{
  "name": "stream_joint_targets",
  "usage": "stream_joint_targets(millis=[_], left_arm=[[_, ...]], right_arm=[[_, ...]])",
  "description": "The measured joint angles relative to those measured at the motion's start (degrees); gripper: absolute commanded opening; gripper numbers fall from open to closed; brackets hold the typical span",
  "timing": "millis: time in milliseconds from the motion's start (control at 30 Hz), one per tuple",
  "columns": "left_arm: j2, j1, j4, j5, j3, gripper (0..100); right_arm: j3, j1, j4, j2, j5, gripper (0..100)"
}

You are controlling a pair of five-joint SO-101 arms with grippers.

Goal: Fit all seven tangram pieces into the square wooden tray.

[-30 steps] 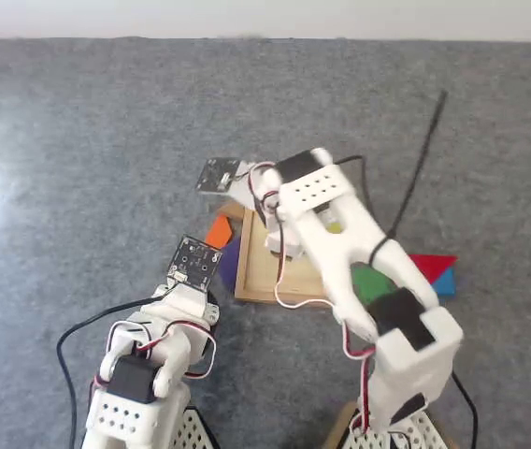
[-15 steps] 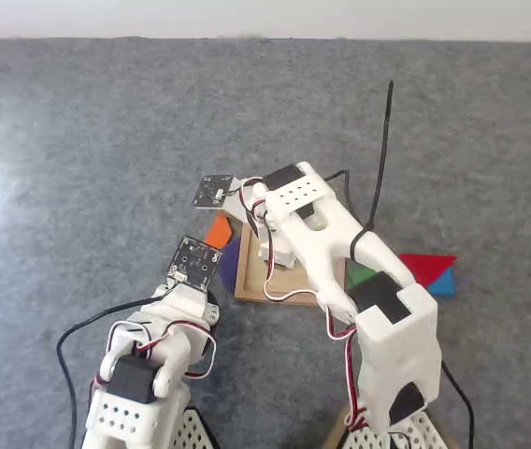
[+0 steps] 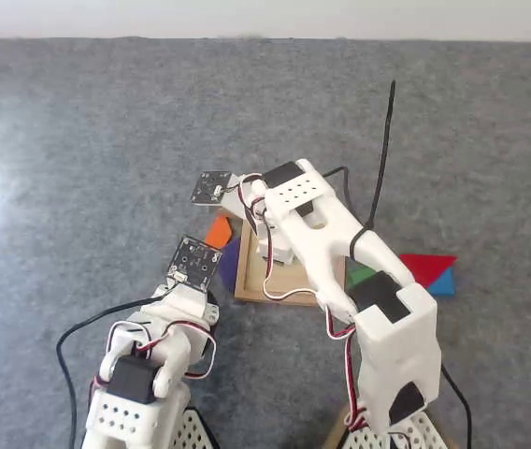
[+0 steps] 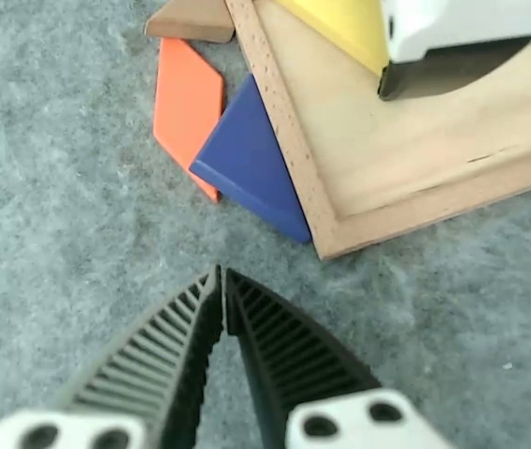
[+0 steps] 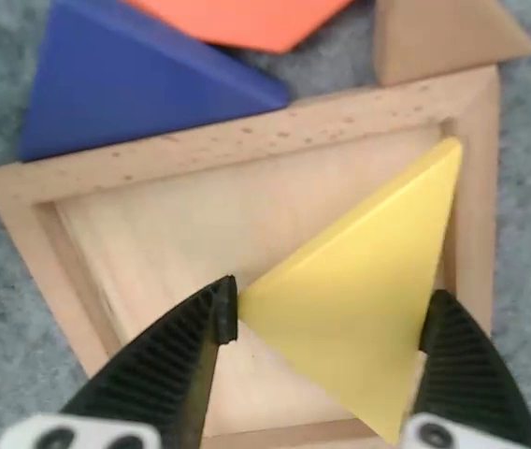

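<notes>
1. The right gripper (image 5: 329, 304) is opening to let go of the yellow triangle (image 5: 368, 271), low inside the tray (image 5: 247, 140), at mid-frame in its wrist view.
2. One point of the triangle sits in the tray corner at the frame's right. It looks seated or nearly so.
3. At the frame's top, outside the rim, lie the blue triangle (image 5: 125, 94), orange piece (image 5: 247, 19) and tan piece (image 5: 434, 42). In the high view, the green piece (image 3: 361, 276) and red piece (image 3: 426, 266) wait right of the tray.
4. The left gripper (image 4: 221, 285) is closed and empty, over the mat (image 4: 60, 234) near a tray corner.
5. Against a second ago, the right arm has swung left and down in the high view. It has barely moved over the last half second. The left arm is unchanged.
</notes>
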Motion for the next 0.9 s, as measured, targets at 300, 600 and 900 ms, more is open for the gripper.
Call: stream_joint_targets(millis=[300, 600, 900], left_arm=[[0.0, 0.0, 0.0, 0.0, 0.0, 2], [0.0, 0.0, 0.0, 0.0, 0.0, 2], [0.0, 0.0, 0.0, 0.0, 0.0, 2]], right_arm=[[-2.5, 0.2, 2.8, 0.0, 1.0, 37.4], [-8.1, 0.2, 8.0, 0.0, 0.8, 37.3], [-8.4, 1.0, 8.3, -9.8, -9.7, 37.3]])
